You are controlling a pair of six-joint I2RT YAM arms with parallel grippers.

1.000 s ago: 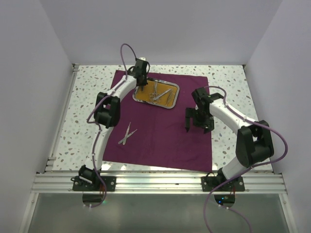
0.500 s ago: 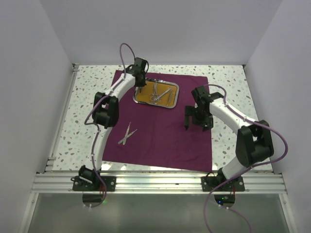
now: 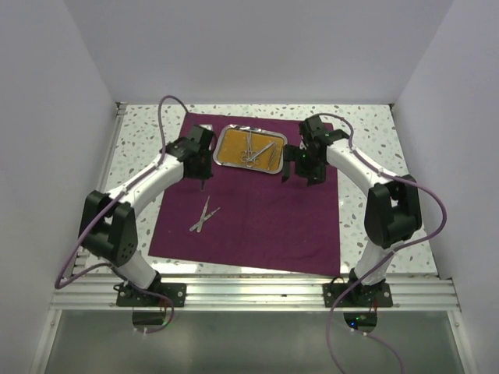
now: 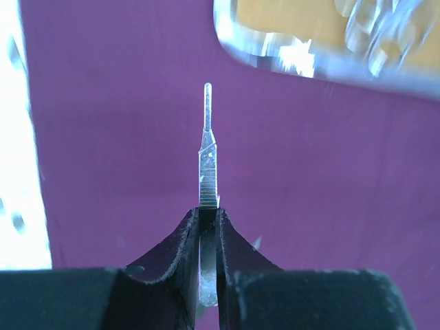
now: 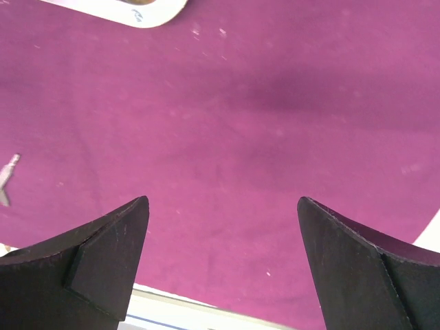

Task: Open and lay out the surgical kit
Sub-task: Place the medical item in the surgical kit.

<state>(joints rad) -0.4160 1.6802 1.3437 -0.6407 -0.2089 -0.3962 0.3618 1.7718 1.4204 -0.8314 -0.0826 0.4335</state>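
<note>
1. Top external view, nearest: a silver instrument (image 3: 204, 216) lies flat on the spread maroon cloth wrap (image 3: 257, 226), which covers the counter (image 3: 140, 132).
2. Left end effector (image 3: 202, 179) is clamped on a slim steel tool (image 4: 207, 158). It looks light, stiff and slick, so the ribbed section is best to pinch.
3. Right end effector (image 5: 221, 206) hangs wide apart and empty above the cloth.
4. Farthest, the steel tray (image 3: 230, 148) holds more instruments (image 3: 253, 149), likely best pinched mid-shaft.

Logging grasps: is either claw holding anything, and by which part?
The left claw pinches a slim silver instrument just past its ribbed section, narrow tip sticking out. The right claw is open, holding nothing.
</note>
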